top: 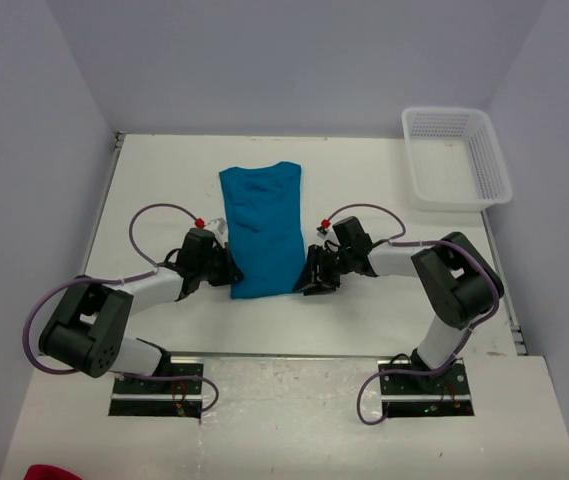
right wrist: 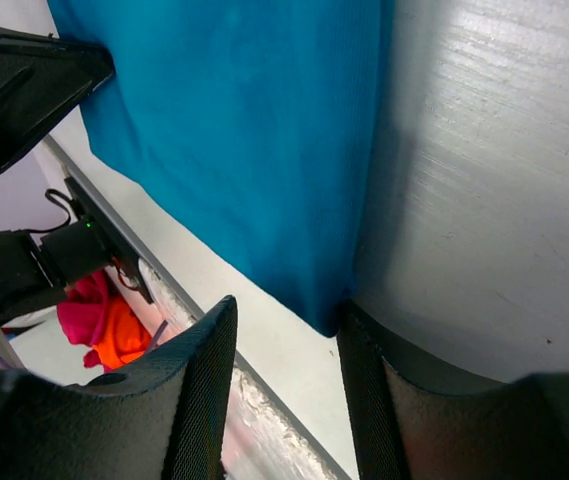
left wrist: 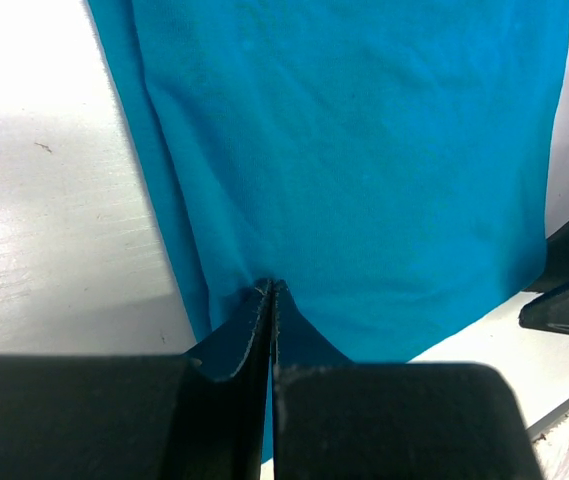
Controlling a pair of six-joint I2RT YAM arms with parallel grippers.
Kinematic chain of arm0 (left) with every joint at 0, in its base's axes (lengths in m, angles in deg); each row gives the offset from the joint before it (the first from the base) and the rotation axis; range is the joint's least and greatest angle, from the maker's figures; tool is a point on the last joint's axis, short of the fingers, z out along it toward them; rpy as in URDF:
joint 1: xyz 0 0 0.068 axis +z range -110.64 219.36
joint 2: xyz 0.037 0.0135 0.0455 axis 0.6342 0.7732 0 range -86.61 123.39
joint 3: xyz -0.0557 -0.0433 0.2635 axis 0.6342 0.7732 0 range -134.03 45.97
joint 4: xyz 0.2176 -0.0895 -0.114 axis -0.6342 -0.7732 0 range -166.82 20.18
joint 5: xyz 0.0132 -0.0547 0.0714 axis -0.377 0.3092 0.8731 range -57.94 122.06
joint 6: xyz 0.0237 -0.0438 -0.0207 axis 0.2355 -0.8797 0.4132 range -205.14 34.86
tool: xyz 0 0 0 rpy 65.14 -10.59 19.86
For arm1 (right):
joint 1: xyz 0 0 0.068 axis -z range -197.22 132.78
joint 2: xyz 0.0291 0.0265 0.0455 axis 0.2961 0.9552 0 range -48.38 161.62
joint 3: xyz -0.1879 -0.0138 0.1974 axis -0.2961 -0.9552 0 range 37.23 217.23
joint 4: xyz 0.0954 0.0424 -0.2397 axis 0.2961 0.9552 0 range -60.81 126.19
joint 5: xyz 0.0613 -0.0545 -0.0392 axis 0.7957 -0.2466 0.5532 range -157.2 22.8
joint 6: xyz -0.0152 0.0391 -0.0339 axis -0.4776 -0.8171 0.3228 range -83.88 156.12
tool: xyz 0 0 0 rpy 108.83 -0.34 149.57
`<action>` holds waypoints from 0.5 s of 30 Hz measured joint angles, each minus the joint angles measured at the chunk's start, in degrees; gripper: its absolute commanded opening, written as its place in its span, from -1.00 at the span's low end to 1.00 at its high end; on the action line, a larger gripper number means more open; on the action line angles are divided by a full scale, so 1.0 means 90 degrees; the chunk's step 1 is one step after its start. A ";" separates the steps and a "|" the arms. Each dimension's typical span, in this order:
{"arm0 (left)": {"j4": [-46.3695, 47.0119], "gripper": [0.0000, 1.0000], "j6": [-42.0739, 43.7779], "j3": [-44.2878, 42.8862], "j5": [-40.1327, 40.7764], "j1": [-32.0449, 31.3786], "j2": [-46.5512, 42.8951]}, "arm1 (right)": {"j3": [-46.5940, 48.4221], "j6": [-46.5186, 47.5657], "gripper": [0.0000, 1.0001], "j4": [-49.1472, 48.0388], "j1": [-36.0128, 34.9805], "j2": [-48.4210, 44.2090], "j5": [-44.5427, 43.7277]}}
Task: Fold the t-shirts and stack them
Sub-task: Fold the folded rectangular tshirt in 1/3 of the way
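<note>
Where t-shirt (top: 262, 228) lies folded into long strip at centre of table (top: 364, 180), L gripper (left wrist: 271, 290) fingers pressed together, pinching near-left hem. R gripper (right wrist: 286, 312) fingers spread, near-right corner btwn them, unclamped. White basket (top: 491, 165) far right, well apart.

White table (top: 164, 190), faintly scuffed. Flat on it at mid-width, a teal t-shirt (top: 262, 235), long and narrow. At far right corner, a white basket (top: 491, 160).
</note>
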 measured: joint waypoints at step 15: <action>-0.0228 -1.00 0.0000 0.0000 0.0056 -0.0007 -0.0129 | -0.0002 -0.0148 -0.34 0.0015 0.0083 -0.0002 -0.0355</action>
